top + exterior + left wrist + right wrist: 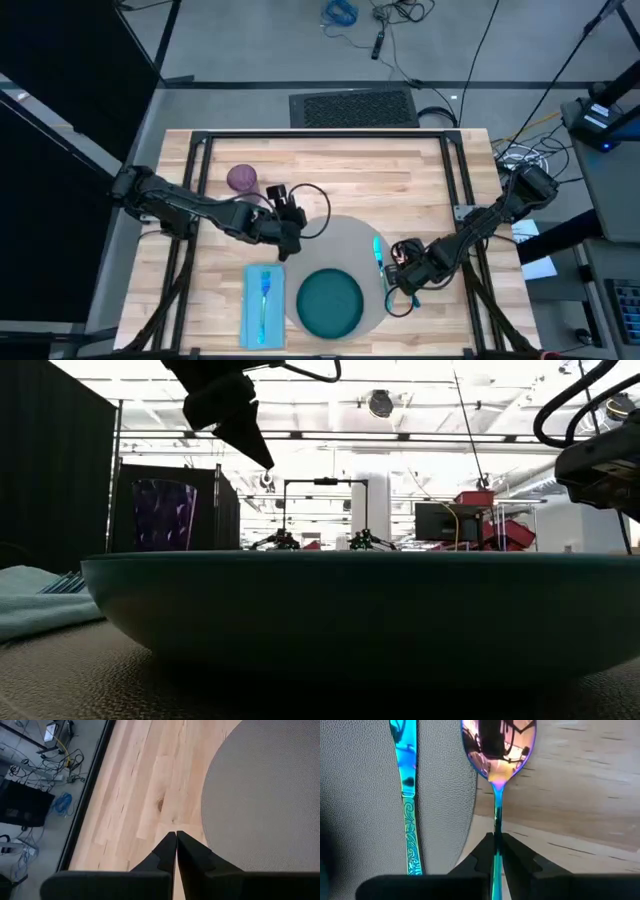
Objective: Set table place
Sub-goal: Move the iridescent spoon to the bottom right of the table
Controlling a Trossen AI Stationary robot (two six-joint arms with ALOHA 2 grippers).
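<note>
The round grey placemat (345,238) lies on the wood table (330,165). On it sit the teal plate (330,303) and an iridescent knife (407,795). To the left, a fork rests on the light blue napkin (263,305), and a purple cup (242,178) stands at the far left. My right gripper (496,837) is shut on an iridescent spoon (497,750) at the placemat's right edge, beside the knife. My left gripper (176,836) is shut and holds nothing. It hangs over bare wood just off the placemat's left edge (207,820). My right gripper pinches the spoon's thin handle (496,827) between its two fingers. The spoon runs on ahead of the fingers, parallel to the knife. Its bowl (497,745) faces up over the placemat's edge and the wood. I cannot tell whether the spoon touches the table.
The black metal frame (320,135) runs along the table's far and side edges. Bare wood lies to the right of the placemat (440,310) and across the far half. In the low view the plate (350,610) fills the foreground, with my left gripper (255,450) high above it.
</note>
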